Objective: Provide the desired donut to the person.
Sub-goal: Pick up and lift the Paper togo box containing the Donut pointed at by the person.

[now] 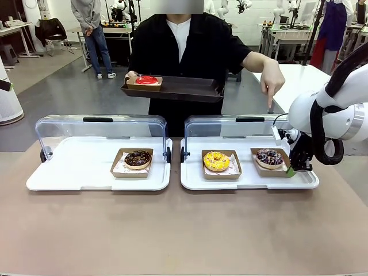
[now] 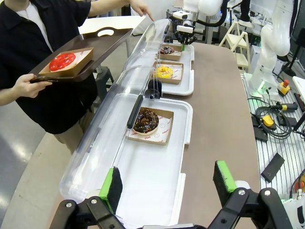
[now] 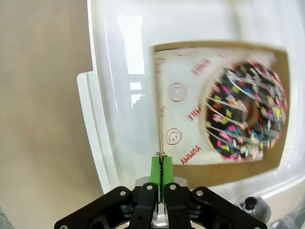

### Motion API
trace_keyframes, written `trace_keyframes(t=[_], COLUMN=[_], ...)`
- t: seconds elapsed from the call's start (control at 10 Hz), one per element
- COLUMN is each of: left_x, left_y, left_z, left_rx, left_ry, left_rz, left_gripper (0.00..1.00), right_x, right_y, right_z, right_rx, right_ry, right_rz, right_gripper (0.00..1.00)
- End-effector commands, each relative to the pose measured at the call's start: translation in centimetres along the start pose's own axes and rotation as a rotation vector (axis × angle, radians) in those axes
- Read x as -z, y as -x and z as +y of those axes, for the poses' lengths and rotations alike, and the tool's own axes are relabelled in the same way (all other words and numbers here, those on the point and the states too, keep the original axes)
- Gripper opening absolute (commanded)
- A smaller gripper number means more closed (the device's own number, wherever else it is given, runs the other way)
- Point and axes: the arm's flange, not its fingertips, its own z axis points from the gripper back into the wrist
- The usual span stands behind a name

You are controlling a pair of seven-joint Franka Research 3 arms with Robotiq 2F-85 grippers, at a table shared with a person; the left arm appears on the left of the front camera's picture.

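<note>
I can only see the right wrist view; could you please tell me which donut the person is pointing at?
Observer: The person's hand points down at the sprinkled donut, whose cardboard holder the right end effector grips.
Operator: Thanks. And the other arm?
Observer: The left end effector is open and holds nothing.
Operator: Where would the donut go?
Observer: The person holds a brown serving tray, a red donut already on it.

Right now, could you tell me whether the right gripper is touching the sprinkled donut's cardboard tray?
Touching: the right wrist view shows the right gripper pinched shut on the edge of the cardboard tray.
</note>
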Motion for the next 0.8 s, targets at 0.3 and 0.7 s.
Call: trace_keyframes(t=[0.3,0.7], left_x=[-0.1,-0.1], left_y=[-0.1,-0.1], left_z=[0.0,0.0], left_rx=[-0.001,-0.001], left_ry=[-0.006,-0.006], left_rz=[-0.003,-0.003], left_gripper=[1.00,1.00], right_x=[0.1,-4.0], right_y=[0.1,-1.9], right_z=[-0.5,1.3], right_rx=[-0.004,-0.035], right_ry=[-0.019,-0.062], right_rz=[0.005,0.025], right_gripper=[0.00,0.00])
